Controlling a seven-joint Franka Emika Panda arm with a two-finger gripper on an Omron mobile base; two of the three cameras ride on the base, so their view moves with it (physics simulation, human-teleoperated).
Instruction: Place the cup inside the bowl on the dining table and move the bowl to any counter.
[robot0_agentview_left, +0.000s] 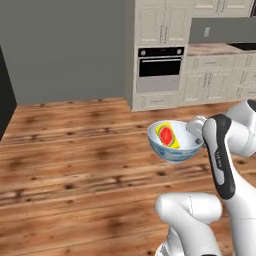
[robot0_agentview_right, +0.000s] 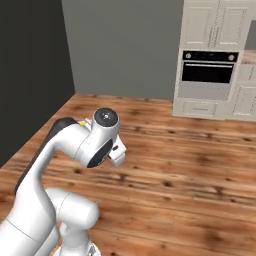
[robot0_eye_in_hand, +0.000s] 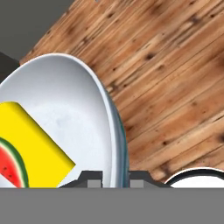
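Note:
The bowl (robot0_agentview_left: 176, 148), white inside and pale blue patterned outside, hangs in the air above the wooden floor. The yellow cup (robot0_agentview_left: 167, 136) lies tilted inside it, its red watermelon picture showing. My gripper (robot0_agentview_left: 196, 136) is shut on the bowl's right rim. In the hand view the rim of the bowl (robot0_eye_in_hand: 65, 100) runs between my two fingertips, the gripper (robot0_eye_in_hand: 114, 177) clamps it, and the cup (robot0_eye_in_hand: 35, 144) rests against the bowl's wall at the left. The counter (robot0_agentview_left: 214, 49) lies far ahead at the upper right. The dining table is out of view.
A built-in oven (robot0_agentview_left: 161, 62) (robot0_agentview_right: 207, 67) sits in tall cream cabinets ahead. Wooden floor (robot0_agentview_left: 75, 150) stretches between me and them. A grey wall (robot0_agentview_left: 65, 45) closes the back left, and a dark wall (robot0_agentview_right: 30, 65) stands at the left.

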